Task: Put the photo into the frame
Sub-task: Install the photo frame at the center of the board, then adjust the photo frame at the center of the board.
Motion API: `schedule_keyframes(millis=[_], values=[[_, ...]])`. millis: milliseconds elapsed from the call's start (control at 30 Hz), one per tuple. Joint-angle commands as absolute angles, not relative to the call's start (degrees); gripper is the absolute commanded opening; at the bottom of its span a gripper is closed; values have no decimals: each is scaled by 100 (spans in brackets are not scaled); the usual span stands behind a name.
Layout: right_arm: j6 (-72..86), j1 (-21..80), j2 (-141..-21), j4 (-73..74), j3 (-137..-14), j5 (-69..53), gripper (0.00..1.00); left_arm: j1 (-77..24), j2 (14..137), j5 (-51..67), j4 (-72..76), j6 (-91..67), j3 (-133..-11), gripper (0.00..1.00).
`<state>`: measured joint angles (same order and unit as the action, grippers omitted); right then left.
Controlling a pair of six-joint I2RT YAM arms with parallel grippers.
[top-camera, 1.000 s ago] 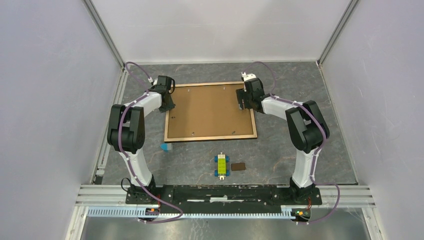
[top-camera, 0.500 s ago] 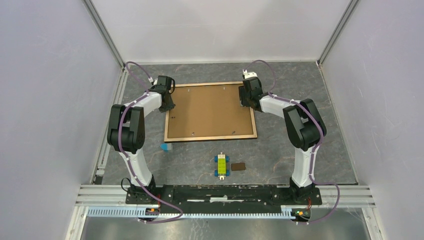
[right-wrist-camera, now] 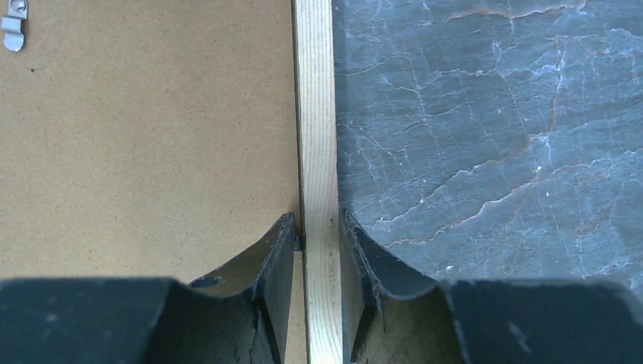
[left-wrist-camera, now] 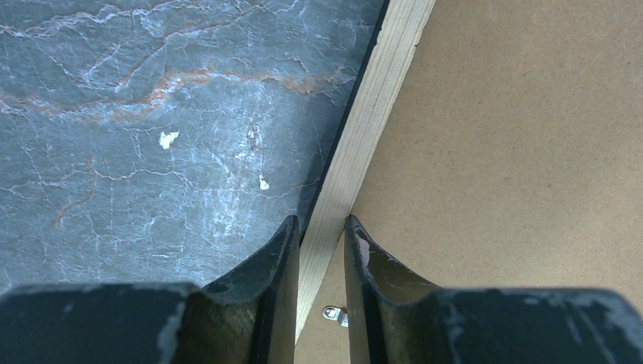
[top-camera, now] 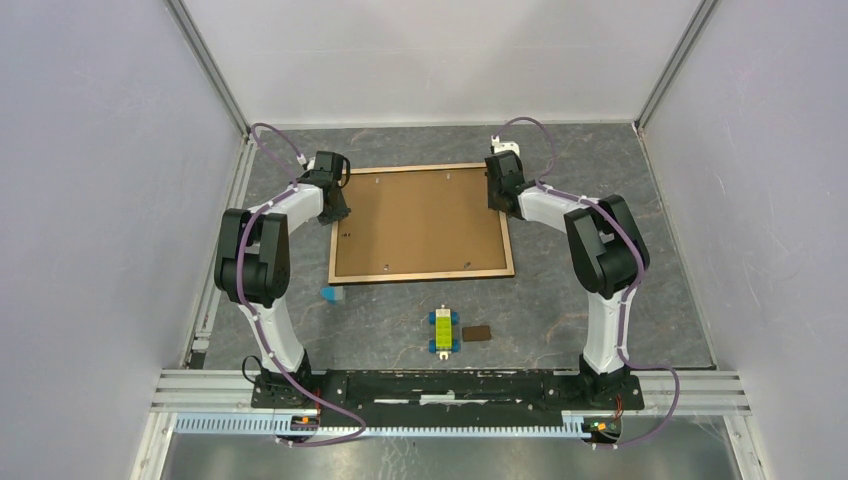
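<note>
The frame (top-camera: 420, 275) lies flat on the table, its light tan wood side up, with a plain brown backing board (top-camera: 420, 220) inside it. The photo is hidden. My left gripper (top-camera: 338, 210) sits on the left rail. In the left wrist view the gripper (left-wrist-camera: 322, 224) is shut on that rail (left-wrist-camera: 371, 114), one finger on each side. My right gripper (top-camera: 500, 200) is at the right rail near the far corner. The right wrist view shows the gripper (right-wrist-camera: 317, 220) shut on the rail (right-wrist-camera: 315, 114), with the outer finger touching it and the inner finger nearly against it.
A yellow-green block (top-camera: 443, 330) and a small brown piece (top-camera: 478, 333) lie on the marble table in front of the frame. A small blue item (top-camera: 328, 293) sits by the frame's near left corner. Metal clips (right-wrist-camera: 11, 30) are on the backing board. White walls enclose three sides.
My right gripper was already at the right rail, and its jaws have narrowed around it. The left gripper has stayed on the left rail.
</note>
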<state>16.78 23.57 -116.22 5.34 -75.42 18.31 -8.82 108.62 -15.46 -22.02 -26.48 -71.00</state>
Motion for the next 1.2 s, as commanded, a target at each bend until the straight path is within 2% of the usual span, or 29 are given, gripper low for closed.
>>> schedule_keyframes(millis=[0,200,333,433,567,633,767,833,867,1000,1167], values=[[2194,2531,-11764,1092,-7672,1589,33,-938,10951,-1434,-2037,-2619,-6987,19],[2684,2715,-11851,1418,-7914,1729,41,-932,10952,-1417,-2039,-2610,-6981,18],[3071,2770,-12059,2030,-8254,2142,38,-934,10941,-1417,-2025,-2617,-6971,17],[3105,2809,-12046,1814,-8096,2272,38,-933,10930,-1416,-2015,-2616,-6961,16],[2947,2807,-12117,1839,-8252,2164,42,-932,10922,-1402,-2000,-2611,-6945,15],[2842,2802,-12030,1724,-8183,2160,50,-934,10916,-1351,-1985,-2593,-6943,11],[2247,2721,-11774,1419,-8263,2132,83,-927,10944,-1292,-2010,-2624,-6967,7],[1942,2647,-11588,1424,-8339,2176,95,-893,10964,-1286,-2043,-2723,-6995,2],[1875,2622,-11455,1336,-8219,2255,98,-844,10940,-1215,-2022,-2808,-6975,2],[1870,2549,-10577,385,-7002,2387,98,-546,10833,-709,-1609,-3367,-6678,2],[2056,2493,-10050,43,-6217,2398,98,-316,10491,-1218,-1472,-4370,-6230,2]])
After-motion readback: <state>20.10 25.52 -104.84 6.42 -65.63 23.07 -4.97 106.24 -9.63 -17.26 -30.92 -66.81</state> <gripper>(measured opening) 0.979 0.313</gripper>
